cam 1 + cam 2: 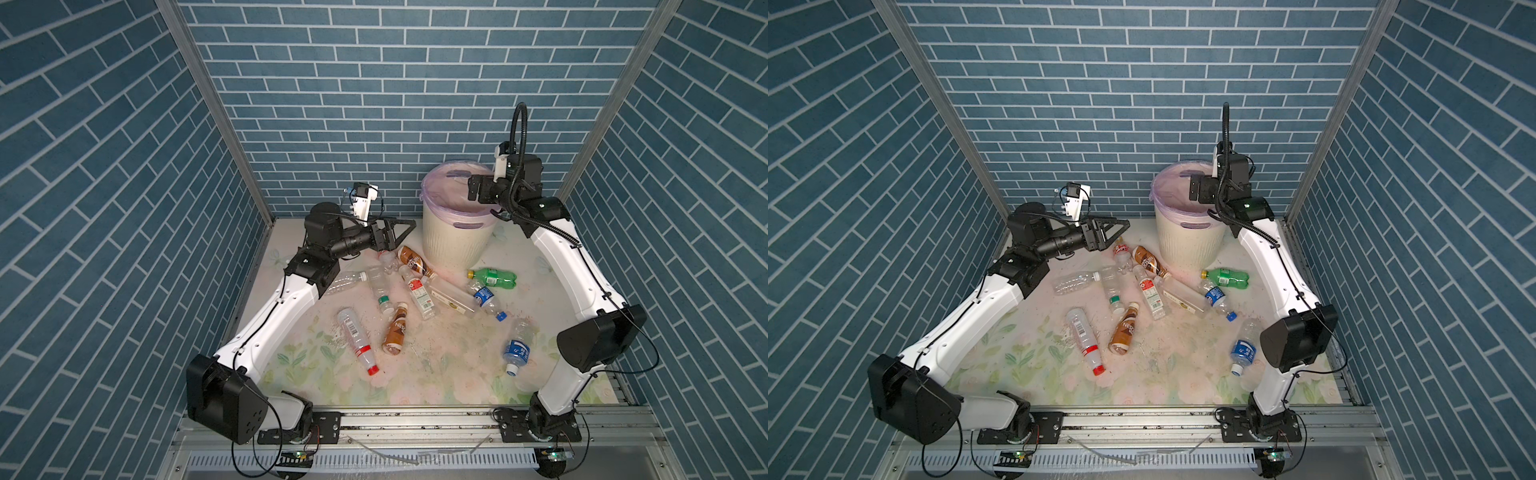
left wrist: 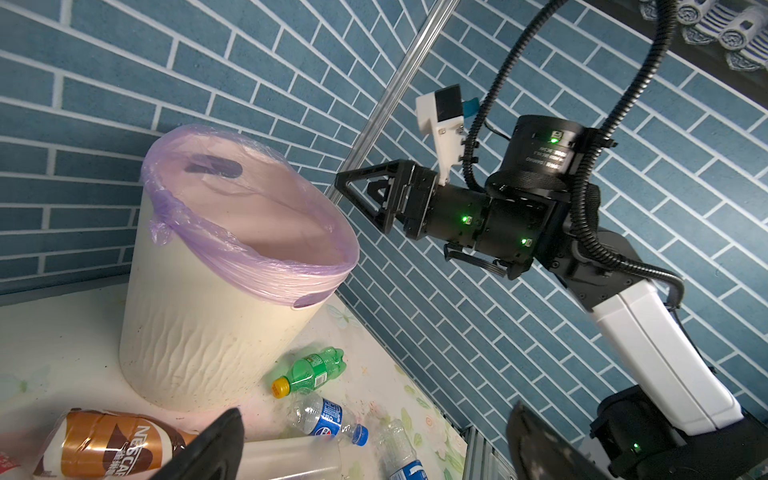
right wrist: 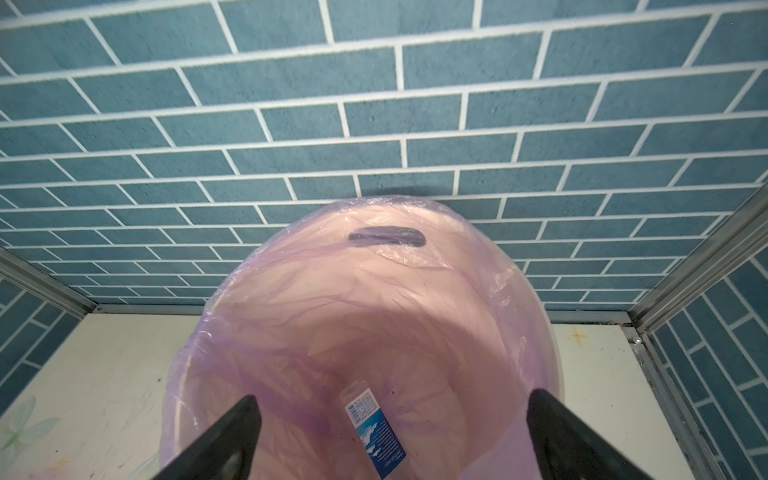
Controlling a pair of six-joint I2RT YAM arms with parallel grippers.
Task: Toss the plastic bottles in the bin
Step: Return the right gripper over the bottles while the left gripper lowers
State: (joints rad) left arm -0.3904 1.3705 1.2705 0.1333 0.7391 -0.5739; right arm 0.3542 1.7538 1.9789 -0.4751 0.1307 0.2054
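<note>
We read the table (image 1: 436, 382) in the top views as a clock face, with twelve at the back wall. The bin (image 1: 453, 237) stands upright at about one o'clock, and its lilac bag liner (image 3: 374, 299) is folded over the rim.

The right gripper (image 1: 473, 189) hangs above the bin's mouth, toward its three o'clock side. In the right wrist view we see its jaws spread wide with nothing between them. Below them a clear bottle with a blue-and-white label (image 3: 374, 432) lies on the bin's bottom.

The left gripper (image 1: 399, 230) sits at about eleven o'clock, pointing toward three. Its jaws are also fully apart and hold nothing. A red-labelled bottle (image 1: 386, 259) lies just under its tips.

The other plastic bottles lie flat on the table:
- A brown Nescafé bottle (image 1: 415, 262) lies close to the bin's foot at seven o'clock of it.
- A green bottle with a yellow cap (image 1: 494, 279) lies close to the foot at five o'clock of it.
- A blue-capped bottle (image 1: 484, 297) lies just beside the green one, toward six.
- A second brown bottle (image 1: 395, 332) lies near the table's centre.
- A red-capped clear bottle (image 1: 357, 340) is on its nine o'clock side.
- A white-capped bottle with a blue label (image 1: 515, 351) lies apart at about four o'clock.
- More clear bottles crowd the stretch between the left gripper and the centre; we cannot tell which of them touch.
</note>
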